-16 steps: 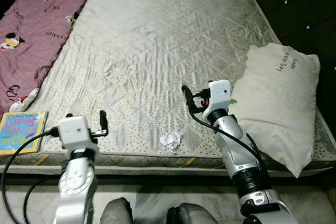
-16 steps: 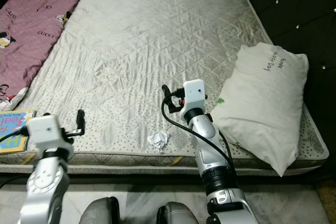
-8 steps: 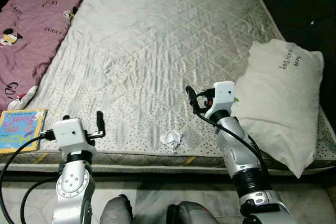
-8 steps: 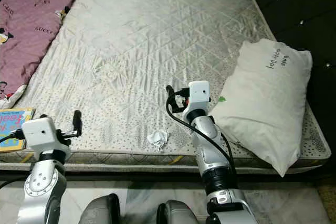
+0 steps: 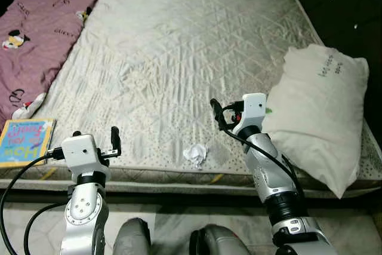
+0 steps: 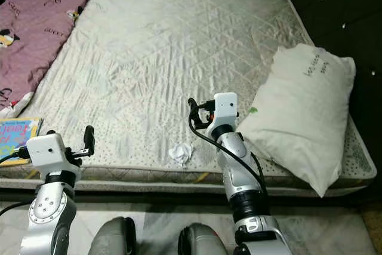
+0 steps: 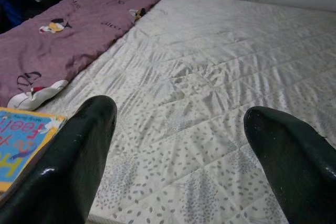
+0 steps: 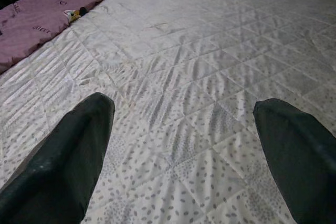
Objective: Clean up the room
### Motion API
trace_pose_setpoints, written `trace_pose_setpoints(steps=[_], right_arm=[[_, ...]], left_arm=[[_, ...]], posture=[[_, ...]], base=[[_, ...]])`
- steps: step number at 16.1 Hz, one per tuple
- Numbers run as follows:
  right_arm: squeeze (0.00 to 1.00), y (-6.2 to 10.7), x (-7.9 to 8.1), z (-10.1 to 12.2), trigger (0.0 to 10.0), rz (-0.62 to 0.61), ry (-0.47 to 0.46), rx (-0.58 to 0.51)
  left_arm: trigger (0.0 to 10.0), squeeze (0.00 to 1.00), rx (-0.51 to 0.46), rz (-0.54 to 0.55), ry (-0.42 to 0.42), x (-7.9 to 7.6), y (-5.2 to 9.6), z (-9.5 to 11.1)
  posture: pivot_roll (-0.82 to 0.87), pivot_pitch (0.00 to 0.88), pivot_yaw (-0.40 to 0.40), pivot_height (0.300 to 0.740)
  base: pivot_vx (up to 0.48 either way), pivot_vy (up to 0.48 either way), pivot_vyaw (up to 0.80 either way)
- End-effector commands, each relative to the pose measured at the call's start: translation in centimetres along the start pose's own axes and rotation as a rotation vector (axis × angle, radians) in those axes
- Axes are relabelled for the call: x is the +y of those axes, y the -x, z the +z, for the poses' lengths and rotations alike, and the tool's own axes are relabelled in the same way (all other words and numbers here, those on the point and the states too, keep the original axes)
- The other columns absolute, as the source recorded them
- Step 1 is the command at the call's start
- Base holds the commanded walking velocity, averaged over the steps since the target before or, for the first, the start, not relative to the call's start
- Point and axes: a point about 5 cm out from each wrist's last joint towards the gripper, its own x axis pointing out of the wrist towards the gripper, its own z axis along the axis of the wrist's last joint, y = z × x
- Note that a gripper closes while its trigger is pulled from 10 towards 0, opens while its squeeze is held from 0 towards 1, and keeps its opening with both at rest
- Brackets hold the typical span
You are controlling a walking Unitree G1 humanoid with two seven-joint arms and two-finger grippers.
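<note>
A bare quilted cream mattress (image 5: pixel 179 58) fills the scene. At its 9 o'clock lies a purple cartoon-print blanket (image 5: pixel 36 34), at 3 o'clock a white pillow (image 5: pixel 322 111), at 8 o'clock a colourful picture book (image 5: pixel 24 141), and at 6 o'clock, near the front edge, a small crumpled white tissue (image 5: pixel 194 153).

The right gripper (image 5: pixel 216 111) hovers just at the tissue's 1 o'clock, fingers apart; the left gripper (image 5: pixel 95 140) is at its 9 o'clock, fingers likewise spread.

The light tissue could slide off the edge if nudged. Compared with half a second ago, the view has shifted slightly; the grippers sit much the same.
</note>
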Motion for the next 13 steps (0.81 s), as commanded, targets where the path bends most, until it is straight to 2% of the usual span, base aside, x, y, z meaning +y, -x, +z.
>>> trace_pose_setpoints(steps=[1,6,13], right_arm=[[0.0,0.06,-0.18,0.07,10.0,0.0,-0.005,0.004],[0.0,-0.11,0.05,0.17,10.0,0.017,0.009,0.005],[0.0,-0.33,0.58,0.33,10.0,0.057,0.011,-0.002]], left_arm=[[10.0,0.0,0.002,0.016,0.008,0.22,0.08,0.14],[10.0,0.0,0.006,0.035,0.024,0.34,0.07,0.13],[10.0,0.0,0.007,0.085,0.033,0.79,0.02,0.18]], posture=[[-0.02,0.168,-0.063,0.671],[-0.03,0.177,-0.068,0.667],[-0.03,0.184,-0.074,0.592]], base=[[0.0,0.0,0.0],[0.0,0.0,0.0],[0.0,0.0,0.0]])
